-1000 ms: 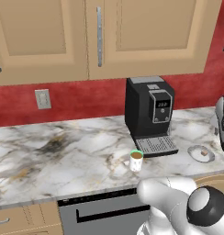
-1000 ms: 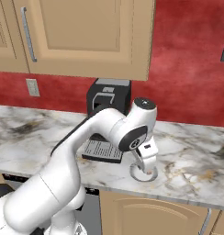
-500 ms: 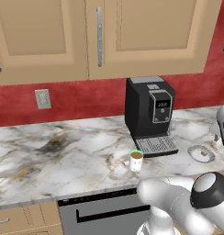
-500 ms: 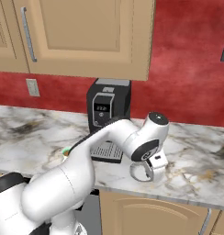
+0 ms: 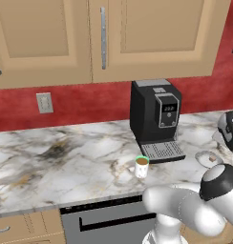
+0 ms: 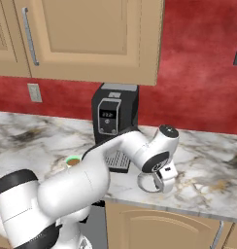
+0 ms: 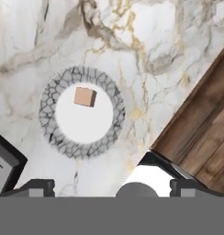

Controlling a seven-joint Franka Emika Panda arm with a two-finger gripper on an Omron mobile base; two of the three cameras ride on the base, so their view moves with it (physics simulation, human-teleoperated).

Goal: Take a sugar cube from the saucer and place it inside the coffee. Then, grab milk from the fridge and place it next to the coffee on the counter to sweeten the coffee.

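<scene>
marble counter (image 7: 178, 41) below you: sugar cube (image 7: 85, 97) sat off-centre on the saucer (image 7: 81, 113), ahead of your wide-open gripper (image 7: 109, 186).

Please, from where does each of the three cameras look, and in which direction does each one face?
Left base view: behind the arm on its left, facing forward and down at the counter, the coffee and the saucer; white arm at lower right.
Right base view: behind on the right, same counter; arm from lower left, gripper over the saucer.
Hand view: looks straight down on the saucer and its sugar cube.
Shared: the coffee machine.
</scene>
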